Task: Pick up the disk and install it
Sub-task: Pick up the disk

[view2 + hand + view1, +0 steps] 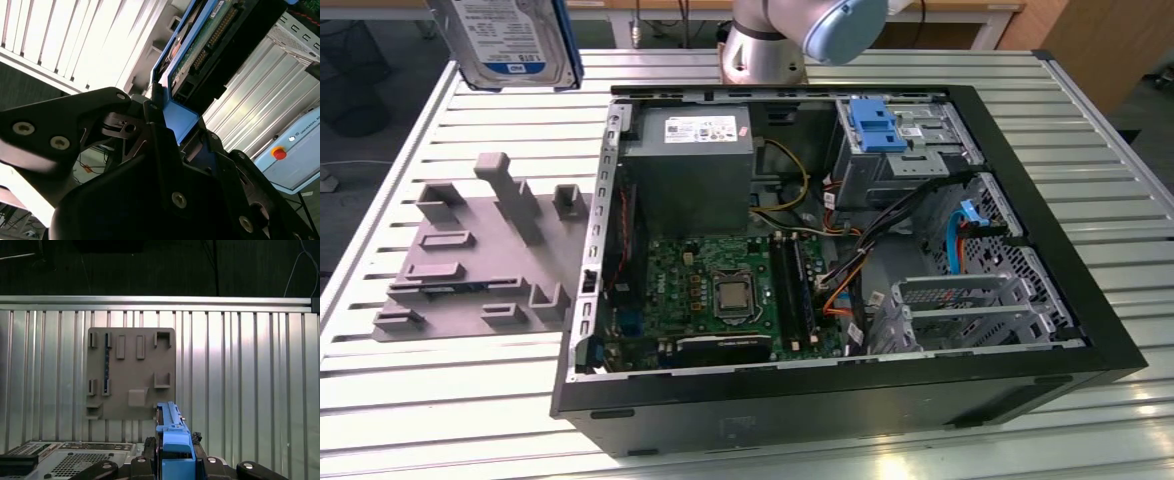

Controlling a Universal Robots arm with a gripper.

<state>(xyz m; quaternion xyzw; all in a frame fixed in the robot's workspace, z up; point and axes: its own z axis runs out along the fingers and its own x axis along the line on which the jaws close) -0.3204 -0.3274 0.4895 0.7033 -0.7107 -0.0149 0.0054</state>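
Clamping the disk [507, 40] by one thin edge, the gripper [174, 442] is holding it high; a shallow grip could let it slip

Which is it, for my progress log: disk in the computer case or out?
Out: the disk hangs above the table, apart from the open computer case, clamped in the gripper.

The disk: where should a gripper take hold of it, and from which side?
Grip one short end, clamping across its thin thickness, coming in end-on. The disk is a flat slab with blue side rails, and the gripper appears to hold it so, hanging upright above the table.
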